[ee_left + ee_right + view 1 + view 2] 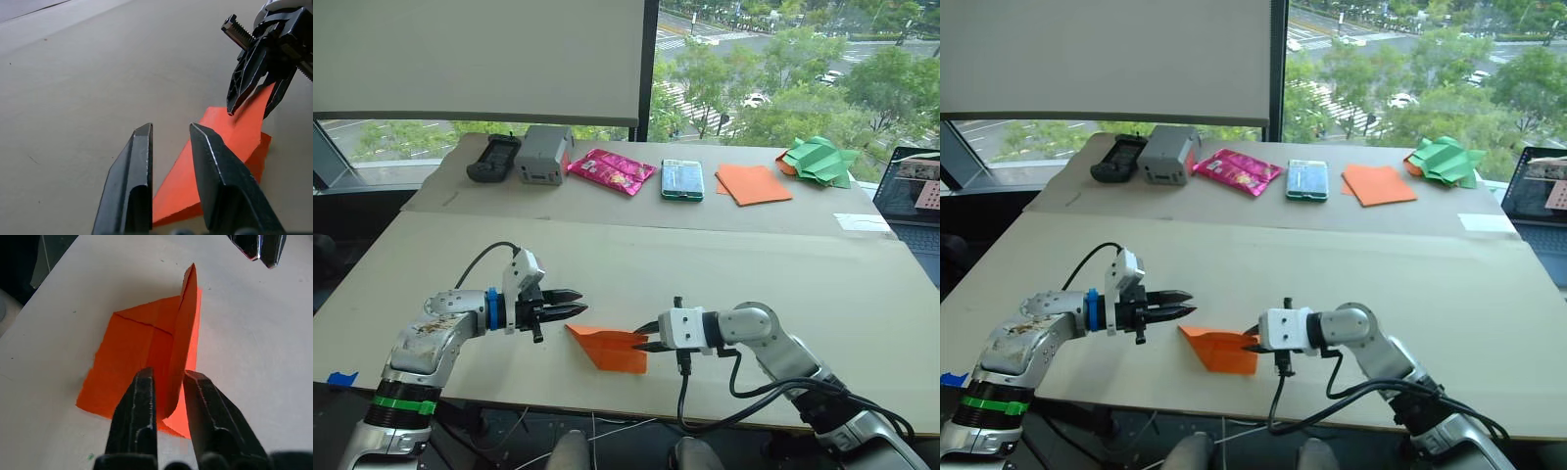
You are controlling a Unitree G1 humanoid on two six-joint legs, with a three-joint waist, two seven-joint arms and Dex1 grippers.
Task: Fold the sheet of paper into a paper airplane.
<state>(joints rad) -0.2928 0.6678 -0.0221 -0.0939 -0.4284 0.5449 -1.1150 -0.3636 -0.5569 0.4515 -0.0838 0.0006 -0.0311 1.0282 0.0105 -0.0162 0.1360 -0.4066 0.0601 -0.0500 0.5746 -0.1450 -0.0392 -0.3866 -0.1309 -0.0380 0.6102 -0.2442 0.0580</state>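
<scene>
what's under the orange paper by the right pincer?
The sheet of paper lies on the bare table, its raised fold between the right pincer's open fingers. Whatever is beneath its flat part is covered.

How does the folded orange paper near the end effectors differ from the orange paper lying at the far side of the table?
The sheet of paper by the front edge is folded into a pointed wedge with a raised flap, while the orange stack lies flat and roughly square. The sheet of paper is between the right end effector's open fingers, with the left end effector just off its tip; the orange stack sits untouched beside the green paper. Both are the same orange.
</scene>
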